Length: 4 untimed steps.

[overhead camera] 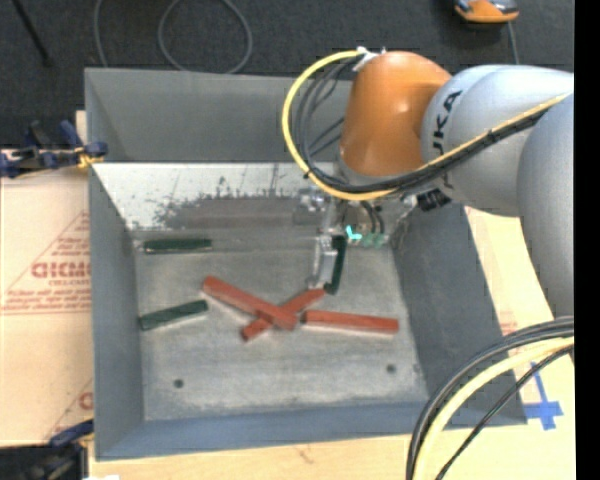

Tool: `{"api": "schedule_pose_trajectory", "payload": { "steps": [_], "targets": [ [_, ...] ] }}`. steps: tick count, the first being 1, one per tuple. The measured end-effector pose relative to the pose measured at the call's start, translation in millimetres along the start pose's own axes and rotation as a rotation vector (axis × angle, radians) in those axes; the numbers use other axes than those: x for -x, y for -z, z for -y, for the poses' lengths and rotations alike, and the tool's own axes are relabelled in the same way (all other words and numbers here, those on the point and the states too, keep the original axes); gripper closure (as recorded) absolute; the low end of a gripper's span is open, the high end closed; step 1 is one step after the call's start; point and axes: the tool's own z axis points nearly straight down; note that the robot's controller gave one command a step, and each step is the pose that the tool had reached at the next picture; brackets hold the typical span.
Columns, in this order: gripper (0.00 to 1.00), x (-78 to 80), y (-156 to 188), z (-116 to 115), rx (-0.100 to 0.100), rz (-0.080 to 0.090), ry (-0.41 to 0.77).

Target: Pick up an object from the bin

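Well, the pick is barely underway from where I stand. The pincer (328, 282) hangs low inside the bin (115, 298), its tip down near the floor, and directly under that tip lies the upper end of a short red bar (305, 303). The thing it is nearest to is a dark green bar against its side, and I judge it the likely target, touching or very nearly so. Whether the pincer is open or closed I cannot tell from this angle, and I see nothing lifted in it.

The short bar crosses a longer red bar (230, 294) that runs off from the pincer away from the arm, and a third red bar (350, 322) lies just below the pincer, pointing back towards the arm's side. Two other green bars sit well apart from it on the far side from the arm: one (173, 315) beyond the red cluster, another (177, 245) against the back wall.

So everything rests on the bin floor. Closing on a bar and raising it clear are both left to do.
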Motion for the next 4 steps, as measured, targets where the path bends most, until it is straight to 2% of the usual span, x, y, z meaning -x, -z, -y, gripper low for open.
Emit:
{"api": "schedule_pose_trajectory", "payload": {
  "steps": [1, 2, 3, 4],
  "targets": [
    [0.00, -37.7, -85.2, 2.5, 0.001, 0.000, -0.004],
    [1.00, -34.2, -79.9, 2.4, 0.001, 0.009, -0.004],
    [1.00, -42.3, -3.1, -3.3, 0.000, 0.015, 0.007],
    [1.00, -59.9, 89.8, 0.5, 0.000, 0.007, -0.001]
  ]
}}
